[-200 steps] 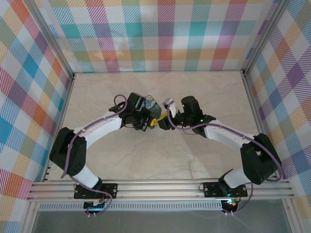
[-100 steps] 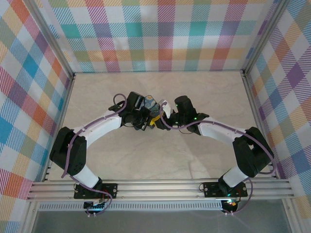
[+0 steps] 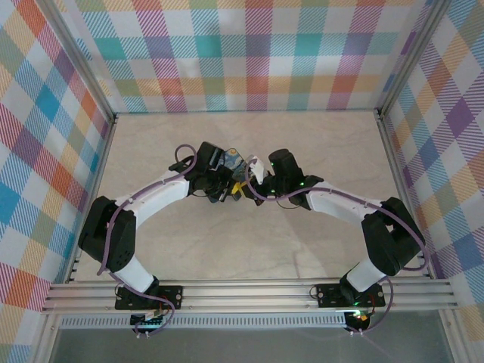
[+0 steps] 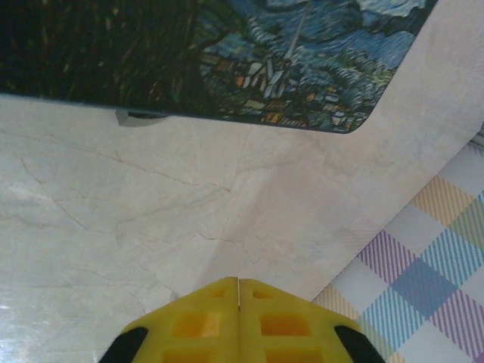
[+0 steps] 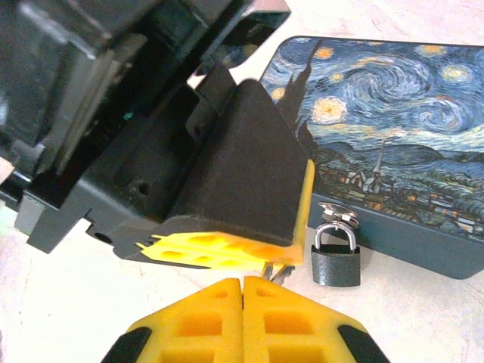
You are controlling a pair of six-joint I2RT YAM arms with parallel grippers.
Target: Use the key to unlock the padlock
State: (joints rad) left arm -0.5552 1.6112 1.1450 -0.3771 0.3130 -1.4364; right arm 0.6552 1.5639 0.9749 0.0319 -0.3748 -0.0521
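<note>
My right gripper (image 5: 243, 291) is fully closed, its yellow tips pressed together along one seam. Just past those tips and slightly to the right lies a sliver of silver that I take for the key (image 5: 275, 271). It sits right under the yellow fingers of my left gripper (image 4: 238, 291), which is also closed tip to tip. I cannot tell whether either gripper actually has the key pinched.

The padlock (image 5: 337, 257) is a little further ahead of my right gripper and to its right. It hangs upright by its shackle from the latch (image 5: 338, 215) on the near wall of the painted box (image 5: 393, 113), low over the bench (image 4: 151, 219).

As I judge it, the step in hand is securing the key, so I should confirm the grip before moving. I want the bow clamped and the blade sticking out free and straight. The keyhole is probably on the underside, so my left gripper should steady and tilt the dark body toward the blade. Then I should slide in along the blade's own line and twist without side force, since a key this small will slip easily.
</note>
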